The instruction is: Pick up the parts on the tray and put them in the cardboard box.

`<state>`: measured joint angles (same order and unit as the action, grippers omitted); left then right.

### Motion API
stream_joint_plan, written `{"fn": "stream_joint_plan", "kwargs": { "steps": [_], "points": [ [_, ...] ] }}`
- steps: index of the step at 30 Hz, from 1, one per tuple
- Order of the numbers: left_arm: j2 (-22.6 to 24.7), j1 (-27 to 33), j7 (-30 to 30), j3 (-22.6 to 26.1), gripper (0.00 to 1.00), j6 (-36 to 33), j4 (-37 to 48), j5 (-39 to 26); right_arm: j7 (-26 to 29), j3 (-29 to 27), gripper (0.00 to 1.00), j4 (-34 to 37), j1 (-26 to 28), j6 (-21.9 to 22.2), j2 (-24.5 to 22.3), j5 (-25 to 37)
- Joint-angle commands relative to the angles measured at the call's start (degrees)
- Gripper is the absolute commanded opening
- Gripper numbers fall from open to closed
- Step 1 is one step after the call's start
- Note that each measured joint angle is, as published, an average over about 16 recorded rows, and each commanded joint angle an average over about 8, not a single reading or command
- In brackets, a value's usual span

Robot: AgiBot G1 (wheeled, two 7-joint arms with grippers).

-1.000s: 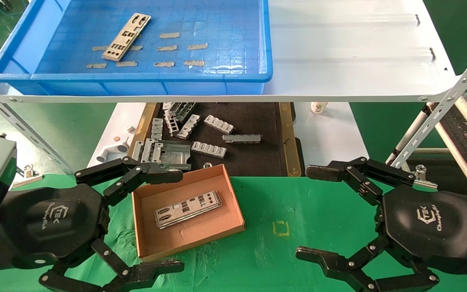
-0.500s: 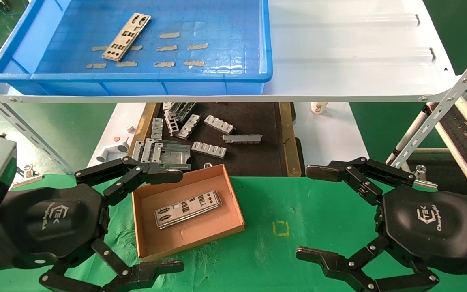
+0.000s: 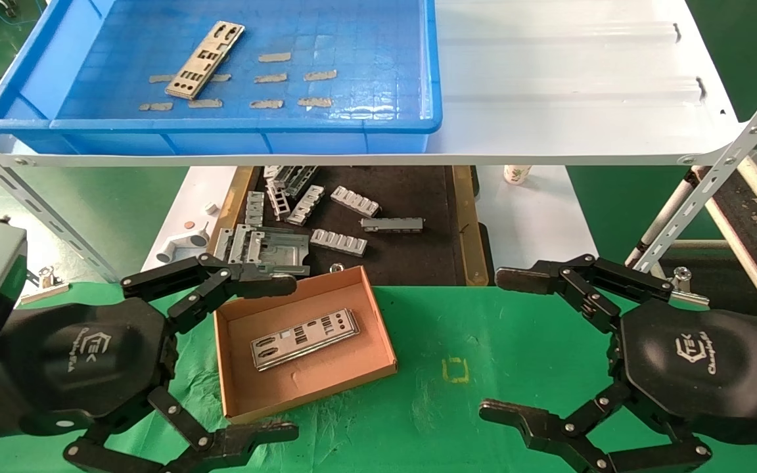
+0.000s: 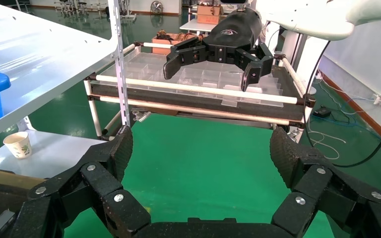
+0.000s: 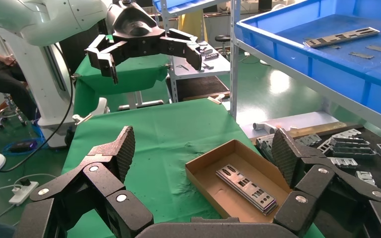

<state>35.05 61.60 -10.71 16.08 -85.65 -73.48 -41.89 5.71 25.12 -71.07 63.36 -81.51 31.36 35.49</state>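
The blue tray [image 3: 221, 125] sits on the white shelf at the upper left, with one silver part [image 3: 206, 59] lying in it; the same part [image 5: 341, 37] shows in the right wrist view. The cardboard box [image 3: 326, 378] rests on the green cloth and holds stacked silver parts [image 3: 304, 339] [image 5: 245, 188]. My left gripper [image 3: 286, 358] hovers open beside the box's left side, holding nothing. My right gripper [image 3: 495, 345] is open and empty to the right of the box.
Below the shelf a black-surfaced tray [image 3: 418, 256] holds several grey ribbed blocks [image 3: 339, 242]. Grey tape strips [image 3: 267, 77] lie on the blue tray's floor. A paper cup [image 3: 516, 174] stands behind. Slanted shelf posts [image 3: 700, 197] flank both sides. Green cloth [image 3: 457, 328] lies between the grippers.
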Motion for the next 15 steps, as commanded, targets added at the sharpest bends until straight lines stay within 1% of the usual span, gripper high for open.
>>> {"fn": "stream_joint_plan", "kwargs": {
  "steps": [1,15],
  "points": [
    [0.0,0.0,0.0,0.0,1.0,0.0,0.0,0.0,0.0,0.0,1.0,0.0,0.0,0.0,0.0,0.0],
    [0.0,0.0,0.0,0.0,1.0,0.0,0.0,0.0,0.0,0.0,1.0,0.0,0.0,0.0,0.0,0.0]
  ]
}}
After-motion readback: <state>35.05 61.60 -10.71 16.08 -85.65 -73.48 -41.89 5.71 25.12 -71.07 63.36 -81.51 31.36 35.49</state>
